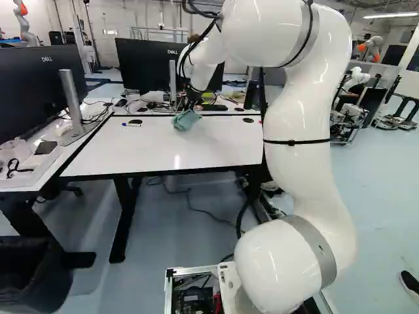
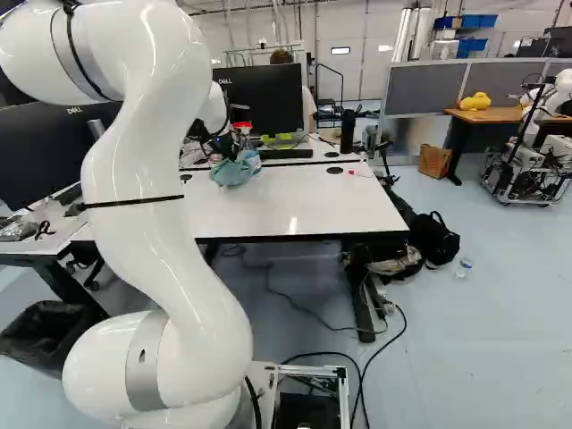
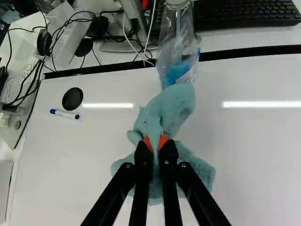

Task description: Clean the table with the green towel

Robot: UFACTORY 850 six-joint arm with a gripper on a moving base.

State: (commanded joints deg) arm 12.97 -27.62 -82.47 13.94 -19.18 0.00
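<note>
One blue-capped marker [image 3: 65,114] sits far left on the desk [image 1: 150,147], beside a black disc [image 3: 73,99]; across to the right, the jaws, nearly closed, pinch a fold of the green towel [image 3: 162,110] over the far part, clear bottle [image 3: 178,52] just beyond!

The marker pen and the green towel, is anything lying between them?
Nothing lies there: the wrist view shows only bare white tabletop from the marker pen across to the towel.
</note>
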